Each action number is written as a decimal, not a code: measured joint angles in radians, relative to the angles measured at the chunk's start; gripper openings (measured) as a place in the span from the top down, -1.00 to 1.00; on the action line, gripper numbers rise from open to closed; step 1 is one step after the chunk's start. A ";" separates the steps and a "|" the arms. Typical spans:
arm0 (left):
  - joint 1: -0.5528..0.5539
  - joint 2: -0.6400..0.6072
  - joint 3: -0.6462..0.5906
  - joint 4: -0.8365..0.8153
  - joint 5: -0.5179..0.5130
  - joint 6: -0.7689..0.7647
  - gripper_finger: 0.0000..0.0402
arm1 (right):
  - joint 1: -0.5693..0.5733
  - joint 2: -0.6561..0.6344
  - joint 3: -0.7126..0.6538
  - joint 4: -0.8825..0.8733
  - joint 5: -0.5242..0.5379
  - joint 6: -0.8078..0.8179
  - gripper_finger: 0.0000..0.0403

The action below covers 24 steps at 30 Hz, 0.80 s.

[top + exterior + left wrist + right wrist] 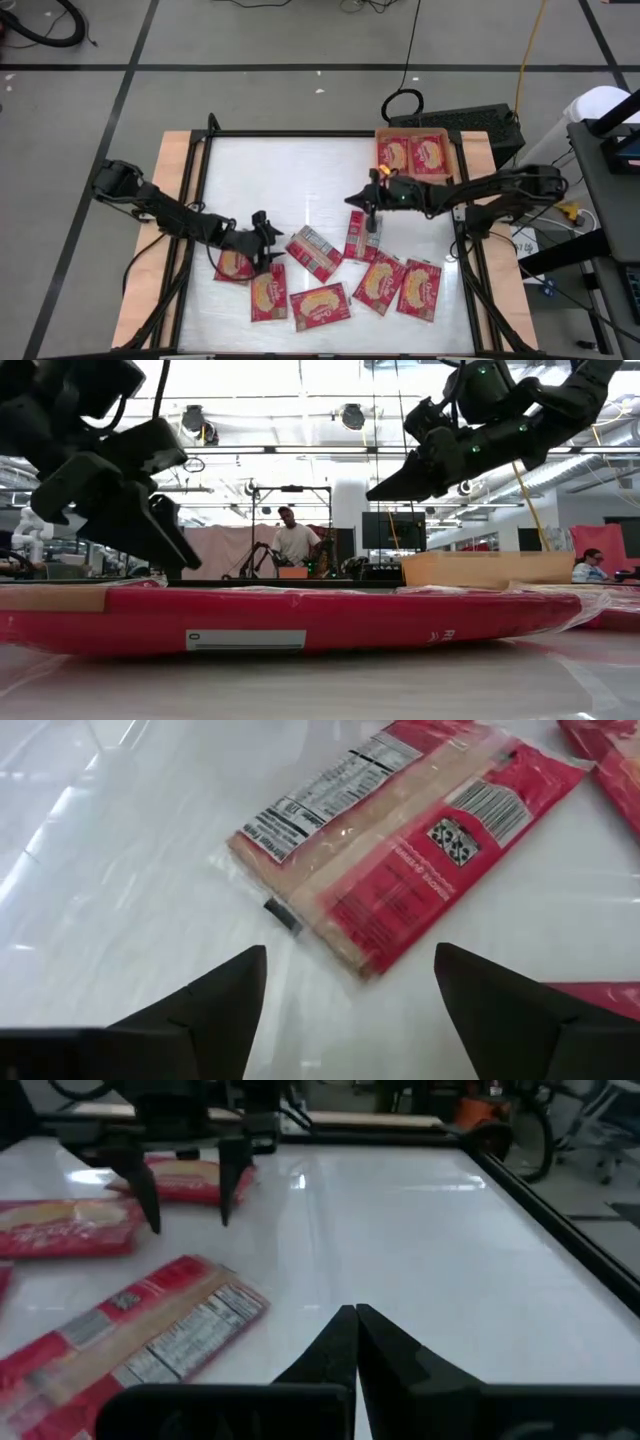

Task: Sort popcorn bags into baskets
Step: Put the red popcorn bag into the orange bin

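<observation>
Closest to us in the low view, one red popcorn bag (300, 622) lies flat across the front of the table (260, 180), filling the width of the picture. Above it we see both arms hanging down, each clear of the surface.

From overhead, we see the left arm reaching in from the table's left edge, stretched low and angled toward the middle. Its left gripper (266, 240) hovers over the left end of the scattered bags with its fingers (215, 1000) spread wide and nothing between them. Just ahead of those fingers, a bag lying back side up (400, 850) rests tilted on the table, apart from the fingertips.

We see the right arm coming in from the right edge, bent at the elbow and pointing left toward the centre. Its right gripper (367, 210) hangs above the far end of another bag (360, 236), with its fingers (340, 1345) pressed tight together and holding nothing.

Seven bags are loose on the table's front half: three toward the left (268, 292), two in the middle, two more at the right (419, 290). At the far right corner sits the orange tray (447, 134), with two bags (393, 154) side by side inside it, picture side up.
</observation>
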<state>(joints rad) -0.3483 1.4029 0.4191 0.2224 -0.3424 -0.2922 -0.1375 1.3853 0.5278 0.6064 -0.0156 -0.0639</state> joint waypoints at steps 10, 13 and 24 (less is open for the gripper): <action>0.013 0.135 0.001 0.095 0.003 -0.002 -0.43 | 0.116 0.110 0.000 0.212 0.019 0.022 1.00; 0.027 0.193 0.002 0.156 -0.004 -0.036 -0.43 | 0.146 0.115 0.001 0.219 0.034 0.023 1.00; 0.110 0.270 0.003 0.316 0.127 0.110 0.39 | 0.223 0.115 0.001 0.203 0.170 0.046 1.00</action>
<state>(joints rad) -0.2381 1.6727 0.4217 0.5384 -0.2151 -0.1818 0.0851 1.5005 0.5285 0.8097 0.1545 -0.0179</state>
